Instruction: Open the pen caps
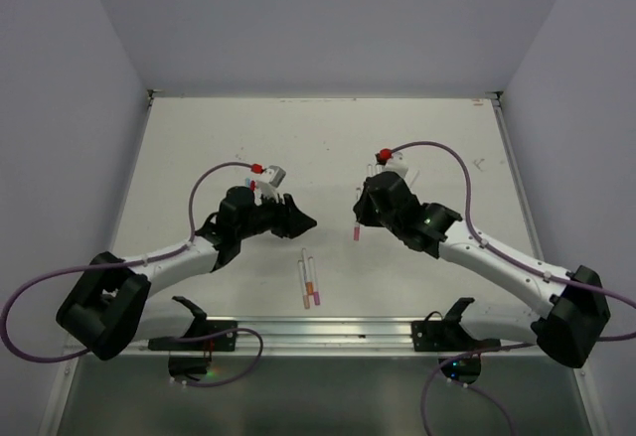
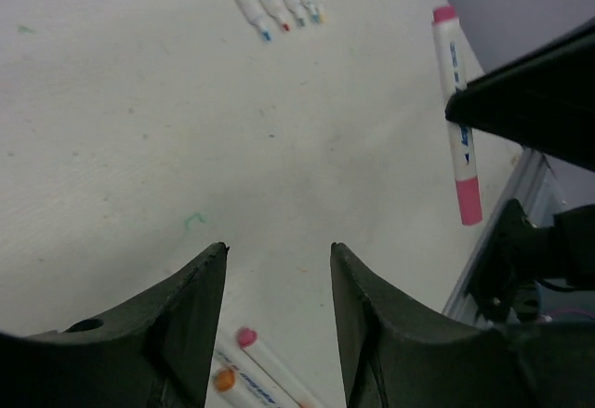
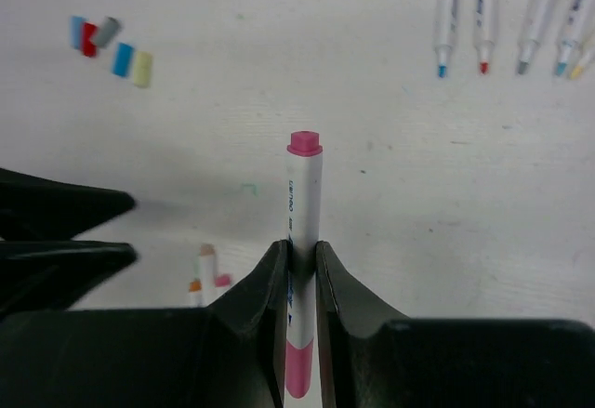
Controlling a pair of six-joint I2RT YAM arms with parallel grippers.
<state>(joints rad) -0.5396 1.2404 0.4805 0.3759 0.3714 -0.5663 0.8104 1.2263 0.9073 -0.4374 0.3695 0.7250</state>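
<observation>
My right gripper is shut on the barrel of a white pen with a pink plug on its far end and a pink cap below the fingers. It holds the pen well above the table. The left gripper stands open and empty to the left of it, tips pointing at that pen. Three capped pens lie on the table near the front. Several uncapped pens lie in a row farther back. Several loose caps sit together at the left.
A metal rail runs along the near table edge by the arm bases. Pale walls close in the table at the back and both sides. Purple cables with red connectors arch over each arm.
</observation>
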